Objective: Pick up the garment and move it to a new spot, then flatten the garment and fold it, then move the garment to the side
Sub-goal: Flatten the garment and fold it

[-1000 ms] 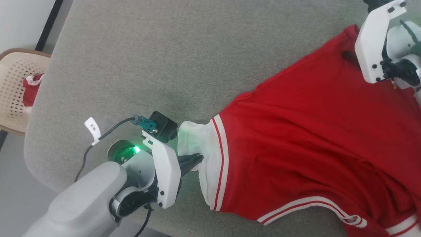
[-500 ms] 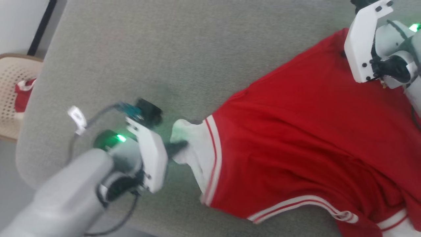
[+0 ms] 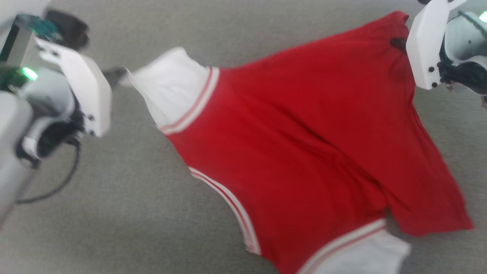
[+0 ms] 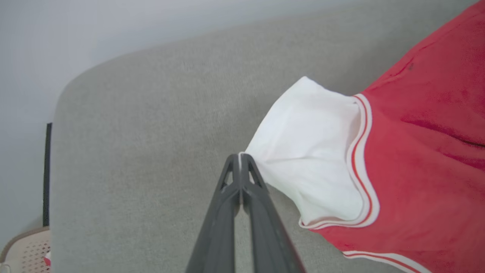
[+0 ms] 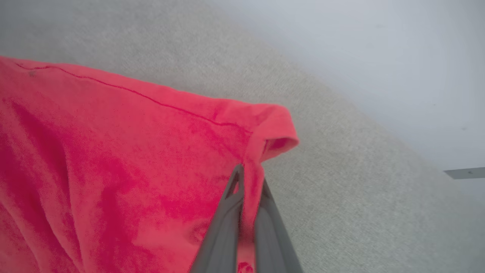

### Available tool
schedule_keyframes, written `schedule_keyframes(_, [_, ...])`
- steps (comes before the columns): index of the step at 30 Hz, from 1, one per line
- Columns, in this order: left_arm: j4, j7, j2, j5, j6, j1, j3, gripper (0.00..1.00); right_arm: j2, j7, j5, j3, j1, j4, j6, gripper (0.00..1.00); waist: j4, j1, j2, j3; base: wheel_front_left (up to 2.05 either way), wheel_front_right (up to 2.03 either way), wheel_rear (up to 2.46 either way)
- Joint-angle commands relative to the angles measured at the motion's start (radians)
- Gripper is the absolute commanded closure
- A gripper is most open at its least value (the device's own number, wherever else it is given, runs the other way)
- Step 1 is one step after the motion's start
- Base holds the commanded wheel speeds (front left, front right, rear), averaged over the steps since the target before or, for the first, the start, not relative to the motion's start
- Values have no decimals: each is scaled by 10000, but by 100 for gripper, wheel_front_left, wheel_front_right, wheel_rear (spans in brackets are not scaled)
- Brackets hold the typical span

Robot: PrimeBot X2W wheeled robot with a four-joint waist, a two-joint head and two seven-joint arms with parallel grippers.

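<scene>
The garment [image 3: 300, 144] is a red top with white sleeve panels and red-and-white striped trim, stretched out above the grey cushion between both arms. My left gripper [image 3: 120, 74] is shut on the tip of one white sleeve [image 4: 307, 151]; in the left wrist view my left gripper [image 4: 240, 156] shows its jaws pressed together on the cloth's edge. My right gripper [image 3: 397, 42] is shut on a red corner at the upper right; in the right wrist view my right gripper [image 5: 248, 174] has red fabric [image 5: 113, 151] pinched between the jaws. The other white sleeve [image 3: 365, 255] hangs at the bottom.
A grey upholstered cushion [image 3: 125, 213] lies under everything, with its rounded edge [image 4: 60, 113] toward a pale wall. A beige perforated basket [image 4: 22, 254] with something red in it stands beyond that edge.
The garment has been lifted and pulled taut; my left gripper has carried the white sleeve up and to the left. The head view has also shifted. The right gripper has closed on the red corner.
</scene>
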Motion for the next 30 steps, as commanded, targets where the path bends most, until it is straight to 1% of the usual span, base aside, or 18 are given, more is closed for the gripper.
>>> schedule_keyframes(1, [-32,150,167,98,49,-379,113,100,-90,-162,115,-92,-86,-244,-10,100,-504,0,0,-501,0,0,0])
schedule_keyframes(3, [-28,346,321,235,100,-783,180,100,-213,-295,174,-189,-59,-534,-10,100,-722,0,0,-710,0,0,0])
schedule_keyframes(7, [111,706,445,525,64,-1594,236,100,-366,-456,216,-474,-38,-1052,-10,100,-1059,0,0,-1070,0,0,0])
schedule_keyframes(12, [358,1034,421,699,-87,-2480,238,100,-385,-560,200,-871,12,-1638,-10,100,-1355,0,0,-1391,0,0,0])
schedule_keyframes(17, [694,1204,294,998,-272,-3217,154,100,-348,-733,-163,-1326,-36,-1946,-10,100,-1519,0,0,-1525,0,0,0])
schedule_keyframes(21, [1155,707,76,1487,-466,-3829,86,100,-129,-1085,-737,-1730,-152,-1839,-10,100,-1605,0,0,-1388,0,0,0])
schedule_keyframes(26, [2138,-539,-441,2253,-805,-4729,31,100,391,-1742,-1555,-2163,-574,-1254,-10,100,-1699,0,0,-866,0,0,0])
schedule_keyframes(28, [2638,-1106,-685,2512,-836,-5189,132,100,629,-2079,-1931,-2312,-818,-901,-10,100,-1735,0,0,-599,0,0,0])
schedule_keyframes(29, [2638,-1106,-685,2512,-836,-5189,132,100,629,-2079,-1931,-2312,-818,-901,-10,100,-1735,0,0,-599,0,0,0])
schedule_keyframes(30, [2839,-1443,-794,2654,-861,-5465,156,100,740,-2291,-2147,-2350,-988,-744,-10,100,-1748,0,0,-446,0,0,0])
